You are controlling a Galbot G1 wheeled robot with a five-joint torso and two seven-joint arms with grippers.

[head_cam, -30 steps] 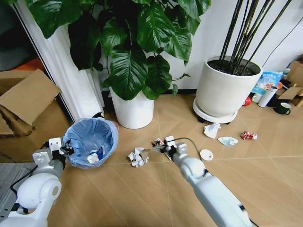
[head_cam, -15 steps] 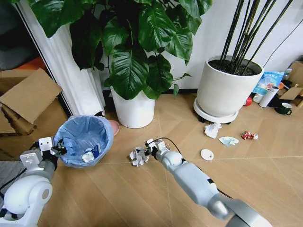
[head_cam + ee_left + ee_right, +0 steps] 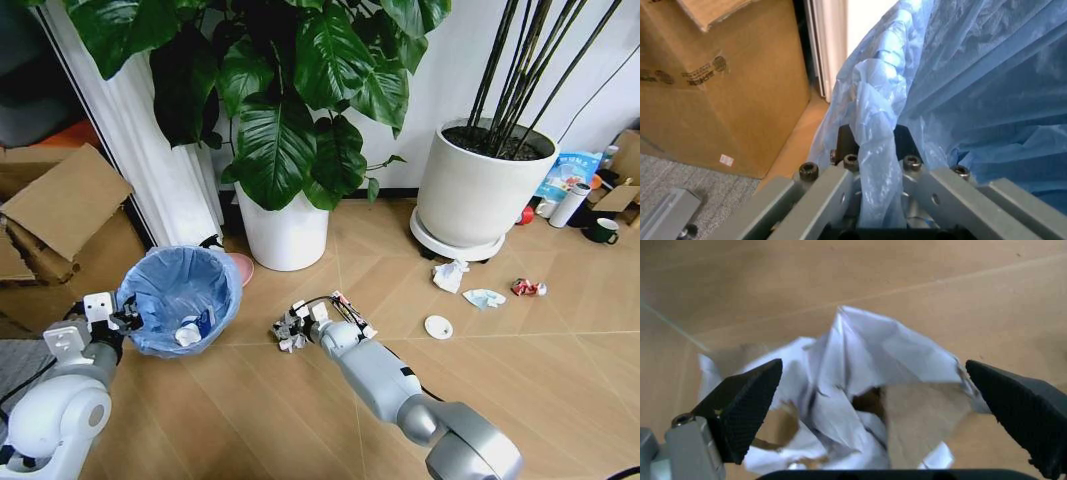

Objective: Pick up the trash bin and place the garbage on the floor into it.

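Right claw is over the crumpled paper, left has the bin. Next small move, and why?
Probably close the right claw. Its open fingertips already straddle the crumpled white paper on the floor. The left claw grips the trash bin by its rim nearby.

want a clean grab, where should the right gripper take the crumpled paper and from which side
Judging by its pose, take the crumpled paper across its raised middle ridge, coming in at a slant from the right: the right gripper is open and straddles it, and the wad lies loose on the floor.
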